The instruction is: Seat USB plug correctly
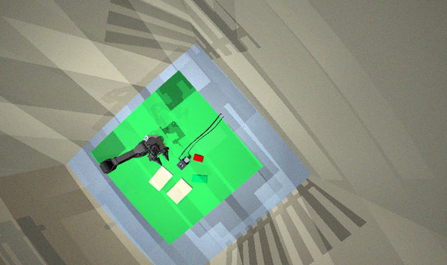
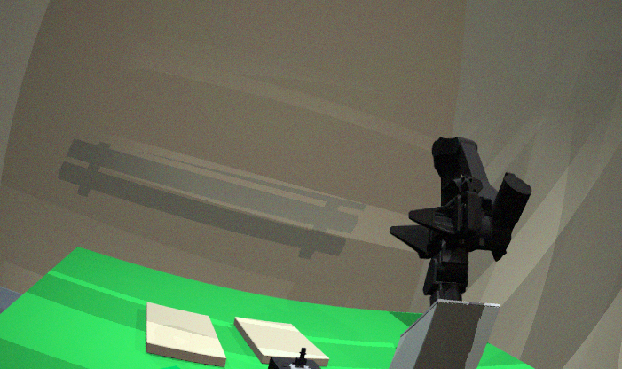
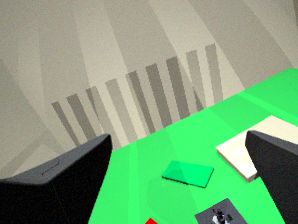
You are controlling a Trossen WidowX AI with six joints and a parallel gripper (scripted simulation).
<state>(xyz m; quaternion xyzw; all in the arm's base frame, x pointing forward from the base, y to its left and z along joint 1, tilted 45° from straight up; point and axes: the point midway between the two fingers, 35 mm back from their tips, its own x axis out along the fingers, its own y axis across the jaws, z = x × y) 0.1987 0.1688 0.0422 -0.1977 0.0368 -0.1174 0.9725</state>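
Observation:
The dark power cube [image 1: 178, 163] [image 2: 277, 363] [image 3: 204, 217] stands on the green mat; its lower part is cut off in the exterior view and the wrist view. A small dark plug [image 2: 303, 354] [image 3: 220, 216] stands upright on its top. How deep it sits and which way round it is cannot be made out. My gripper [image 1: 164, 162] [image 2: 400, 221] [image 3: 178, 139] is open and empty, with its fingers wide apart. It is raised above the mat, to the left of the cube in the top view, and touches nothing.
A grey block [image 1: 187, 159] [image 2: 444, 336] is close to the cube, and two thin dark cables [image 1: 201, 134] run to the mat's edge. A red block [image 1: 198, 158] [image 3: 151, 221], a green slab [image 1: 199, 178] [image 3: 189, 173] and two cream slabs [image 1: 160, 178] [image 1: 179, 191] lie around it.

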